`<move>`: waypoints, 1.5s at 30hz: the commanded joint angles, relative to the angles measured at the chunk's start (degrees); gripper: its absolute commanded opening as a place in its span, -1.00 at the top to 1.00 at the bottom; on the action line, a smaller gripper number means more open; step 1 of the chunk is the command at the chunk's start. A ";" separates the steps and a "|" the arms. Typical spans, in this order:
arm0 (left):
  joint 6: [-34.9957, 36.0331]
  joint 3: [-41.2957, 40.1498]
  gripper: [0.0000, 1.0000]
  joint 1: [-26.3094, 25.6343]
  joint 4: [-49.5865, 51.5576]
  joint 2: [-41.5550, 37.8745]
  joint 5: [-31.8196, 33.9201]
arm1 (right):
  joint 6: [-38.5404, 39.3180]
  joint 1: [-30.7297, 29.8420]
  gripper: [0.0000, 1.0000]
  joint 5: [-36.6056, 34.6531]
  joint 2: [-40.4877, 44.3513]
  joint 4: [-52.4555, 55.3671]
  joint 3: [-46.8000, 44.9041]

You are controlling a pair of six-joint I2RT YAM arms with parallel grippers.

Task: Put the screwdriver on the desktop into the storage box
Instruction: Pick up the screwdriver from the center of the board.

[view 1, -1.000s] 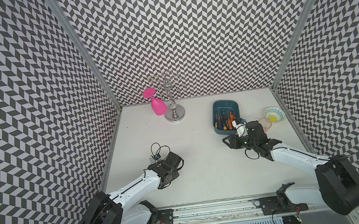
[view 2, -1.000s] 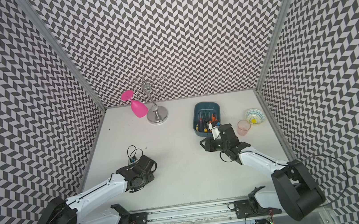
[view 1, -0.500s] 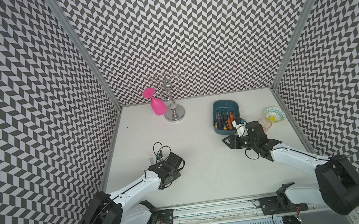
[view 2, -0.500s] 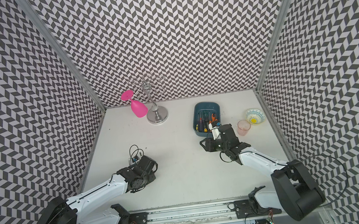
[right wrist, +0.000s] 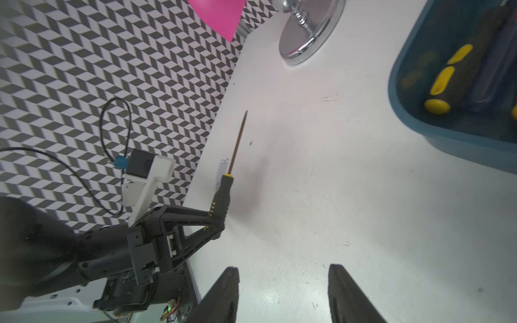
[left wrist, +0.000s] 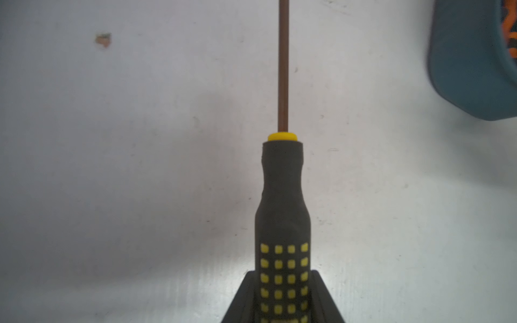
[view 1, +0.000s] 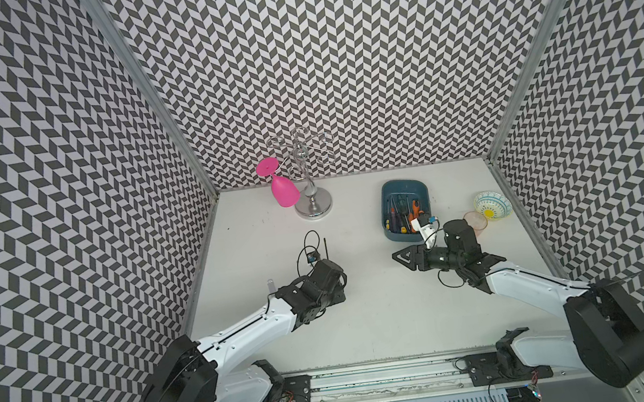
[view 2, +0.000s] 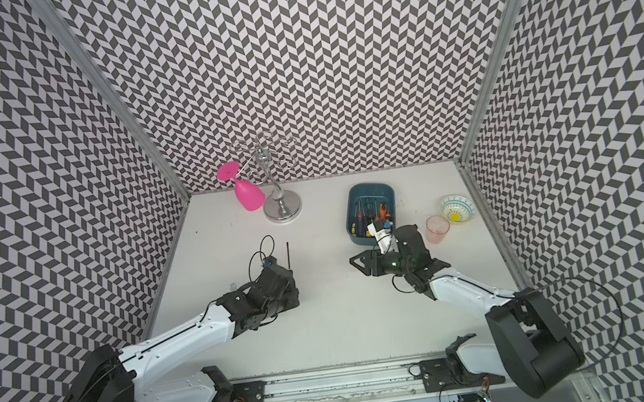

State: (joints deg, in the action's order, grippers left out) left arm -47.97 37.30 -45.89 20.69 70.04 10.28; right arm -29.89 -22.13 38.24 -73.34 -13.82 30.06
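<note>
My left gripper (left wrist: pixel 282 279) is shut on the screwdriver (left wrist: pixel 282 195), gripping its black handle with yellow squares. The thin shaft (view 1: pixel 325 248) points toward the back wall, a little above the white desktop (view 1: pixel 376 312). From the right wrist view, the screwdriver (right wrist: pixel 222 193) sticks out of the left gripper (right wrist: pixel 216 215) and casts a shadow. The teal storage box (view 1: pixel 401 182) stands at the back right with several screwdrivers inside; its wall (left wrist: pixel 470 70) shows in the left wrist view. My right gripper (view 1: pixel 399 257) hovers in front of the storage box (right wrist: pixel 447 139), open and empty (right wrist: pixel 282 276).
A chrome glass rack (view 1: pixel 313 205) with a pink goblet (view 1: pixel 285 192) hanging on it stands at the back left. A pale pink cup (view 1: pixel 475 220) and a patterned bowl (view 1: pixel 492 205) sit right of the box. A small clear piece (view 1: pixel 270 285) lies beside my left wrist.
My left gripper's jaws have closed on the screwdriver handle, and the wrist has shifted slightly toward the back. The right gripper has opened a little wider and moved slightly to the left and up.
</note>
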 commanded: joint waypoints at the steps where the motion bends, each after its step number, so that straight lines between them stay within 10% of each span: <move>1: 4.85 0.67 1.00 -0.68 -9.39 -1.35 -5.85 | -3.03 -1.04 -0.10 7.42 1.40 -9.69 -1.06; 17: 9.29 -6.32 1.00 -2.09 -26.80 -12.48 -18.87 | -10.81 -8.45 -0.18 13.43 -0.93 -24.81 -0.01; 35: 9.12 -8.01 0.98 -7.02 -34.63 -13.01 -19.42 | -15.43 -10.38 -0.16 14.74 -3.62 -28.93 3.68; 45: 9.03 -7.60 0.92 -8.60 -35.28 -11.37 -17.60 | -17.73 -10.50 0.33 15.78 -4.87 -32.18 3.63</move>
State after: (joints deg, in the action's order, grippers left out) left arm -39.81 29.69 -54.04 -12.34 58.72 -8.45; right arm -47.05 -32.21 52.77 -77.78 -41.71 32.56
